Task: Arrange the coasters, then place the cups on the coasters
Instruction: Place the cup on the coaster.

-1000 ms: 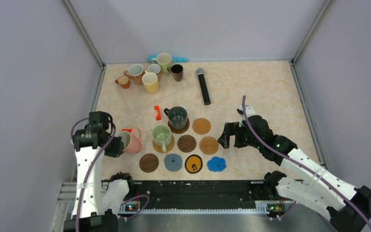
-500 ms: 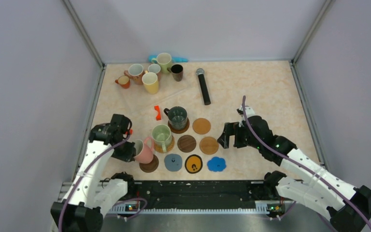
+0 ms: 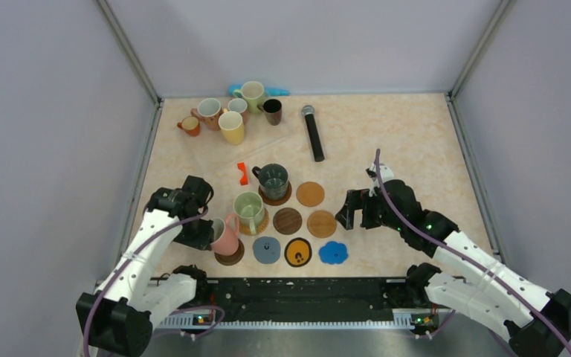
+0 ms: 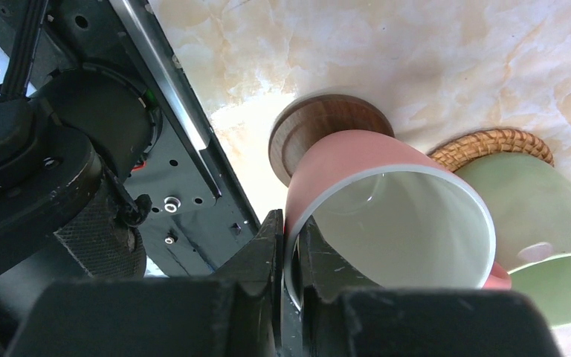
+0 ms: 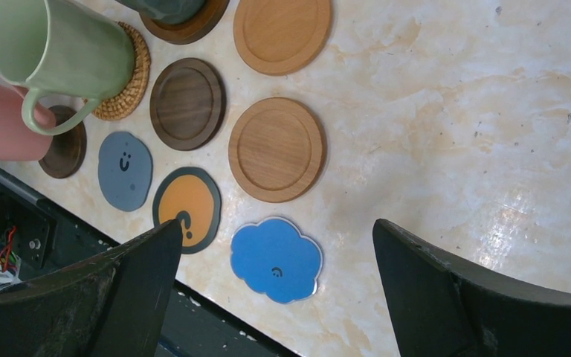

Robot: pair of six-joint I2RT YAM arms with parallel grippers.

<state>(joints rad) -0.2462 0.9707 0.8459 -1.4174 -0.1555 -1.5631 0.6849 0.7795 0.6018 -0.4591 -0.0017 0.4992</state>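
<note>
pink ceramic mug [image 4: 386,216] hangs tilted over the dark round wooden coaster [image 4: 320,128] at the near-left of the tabletop [image 3: 401,141], rim pinched in the left jaws for setting down; right jaws gape wide, empty.

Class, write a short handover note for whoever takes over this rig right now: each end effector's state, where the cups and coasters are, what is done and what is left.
Left end effector: shut on the rim of the pink cup, which is tilted over the dark wooden coaster at the near left and not released.
Right end effector: open, empty, beside the coasters.
Done: the dark green cup and the pale green cup stand on coasters.
Left: set down the pink cup, then move the six cups from the far left corner onto the six bare coasters.
</note>
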